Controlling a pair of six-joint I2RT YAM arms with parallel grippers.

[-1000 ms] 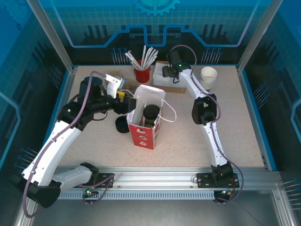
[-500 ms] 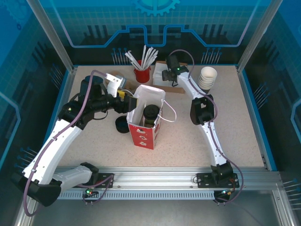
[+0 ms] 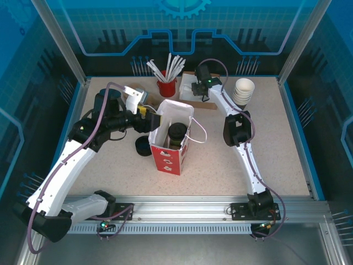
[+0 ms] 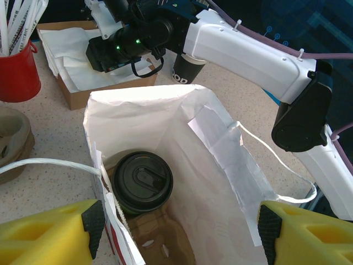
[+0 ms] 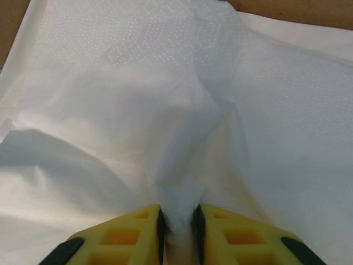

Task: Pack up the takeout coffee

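Observation:
The takeout coffee (image 3: 176, 134), a dark cup with a round black lid (image 4: 142, 182), stands inside the open white paper bag (image 3: 168, 155) at mid-table. My left gripper (image 3: 148, 117) is open at the bag's left rim. Its yellow fingers (image 4: 49, 232) stand wide apart on either side of the bag's mouth (image 4: 182, 127). At the back, my right gripper (image 3: 192, 90) is down in a cardboard tray (image 3: 207, 106). It is shut on a pinched fold of a white napkin (image 5: 165, 110), which rises between its pads (image 5: 161, 223).
A red cup of wrapped straws (image 3: 166, 85) stands behind the bag. To its right are the napkin tray (image 4: 77, 99) and a stack of lidless cups (image 3: 244, 91). A low black stack of lids (image 3: 143, 147) lies left of the bag.
My right gripper has moved down onto the napkins and closed on a fold of one. The left arm, the bag and the coffee have not moved.

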